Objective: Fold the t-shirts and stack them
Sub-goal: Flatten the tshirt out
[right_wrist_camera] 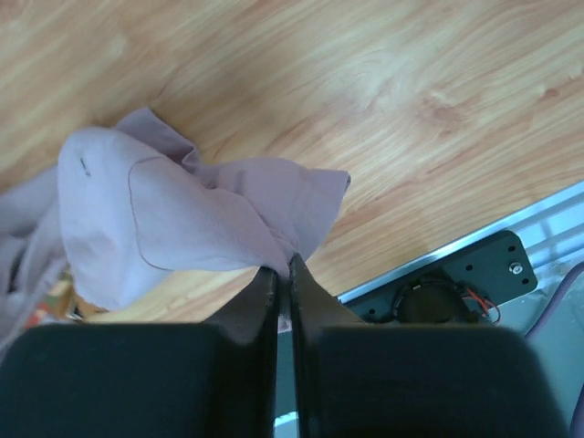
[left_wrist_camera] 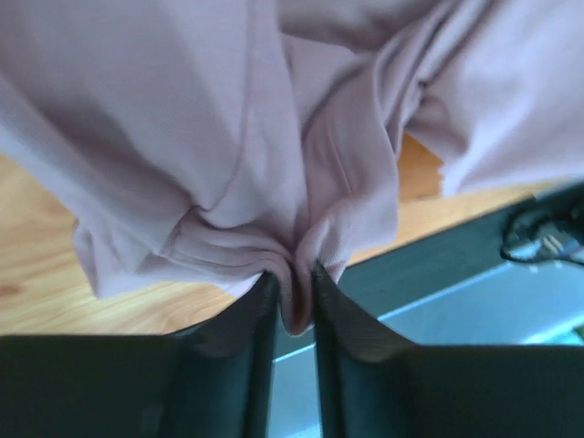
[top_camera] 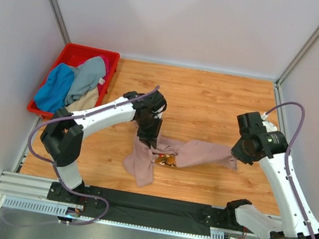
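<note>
Dusty-pink t-shirt (top_camera: 199,154) spans between your claws: left gripper (left_wrist_camera: 294,297) narrow, a fold wedged in it; right gripper (right_wrist_camera: 283,274) pinched tight on a corner. Farther off, beyond left gripper, blue t-shirt (top_camera: 55,87) and grey t-shirt (top_camera: 84,81) sit in red crate (top_camera: 73,51).

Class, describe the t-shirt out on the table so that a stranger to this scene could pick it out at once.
Towards the front of the wooden table, a dusty-pink t-shirt lies stretched out and crumpled. Unlike the blue, grey and magenta shirts heaped in the red crate, it bears a small brown-orange print.
</note>
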Tool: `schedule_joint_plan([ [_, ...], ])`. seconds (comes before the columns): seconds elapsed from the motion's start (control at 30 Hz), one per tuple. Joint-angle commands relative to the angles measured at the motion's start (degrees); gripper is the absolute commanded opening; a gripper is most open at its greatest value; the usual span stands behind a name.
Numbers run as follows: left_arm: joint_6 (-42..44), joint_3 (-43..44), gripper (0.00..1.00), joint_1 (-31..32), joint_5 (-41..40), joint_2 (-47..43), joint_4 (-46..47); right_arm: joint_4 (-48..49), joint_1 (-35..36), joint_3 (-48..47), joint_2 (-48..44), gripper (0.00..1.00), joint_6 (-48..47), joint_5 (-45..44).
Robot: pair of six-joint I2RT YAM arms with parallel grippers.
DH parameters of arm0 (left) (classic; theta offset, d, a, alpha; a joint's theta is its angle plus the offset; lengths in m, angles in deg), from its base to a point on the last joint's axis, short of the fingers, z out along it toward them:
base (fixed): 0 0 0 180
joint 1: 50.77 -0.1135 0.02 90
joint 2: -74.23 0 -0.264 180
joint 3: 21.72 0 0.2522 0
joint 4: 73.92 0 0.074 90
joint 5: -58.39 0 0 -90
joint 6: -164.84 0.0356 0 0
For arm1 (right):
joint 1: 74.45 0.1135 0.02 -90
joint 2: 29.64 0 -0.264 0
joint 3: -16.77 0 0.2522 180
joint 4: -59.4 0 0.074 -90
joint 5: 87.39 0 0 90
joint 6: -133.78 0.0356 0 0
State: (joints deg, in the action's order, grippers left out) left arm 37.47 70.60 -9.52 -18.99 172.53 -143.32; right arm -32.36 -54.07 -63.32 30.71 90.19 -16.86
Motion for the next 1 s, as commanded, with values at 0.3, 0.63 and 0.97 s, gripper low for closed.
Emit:
schedule_joint_plan([
  [0.3, -2.4, -9.9, 0.57, -9.4, -5.9, -15.7, -0.2, 9.5, -1.7, -9.5, 6.5, 0.50, -10.2, 22.5],
  [0.63, -5.0, -26.5, 0.55, -11.9, 2.8, -19.6, 16.1, 36.4, 12.1, -15.1, 34.4, 0.59, -19.3, 33.7],
  [0.97, -5.2, -25.1, 0.49, -11.9, 4.1, -6.8, 24.2, 42.2, 16.4, -11.2, 43.5, 0.63, -18.7, 42.2],
])
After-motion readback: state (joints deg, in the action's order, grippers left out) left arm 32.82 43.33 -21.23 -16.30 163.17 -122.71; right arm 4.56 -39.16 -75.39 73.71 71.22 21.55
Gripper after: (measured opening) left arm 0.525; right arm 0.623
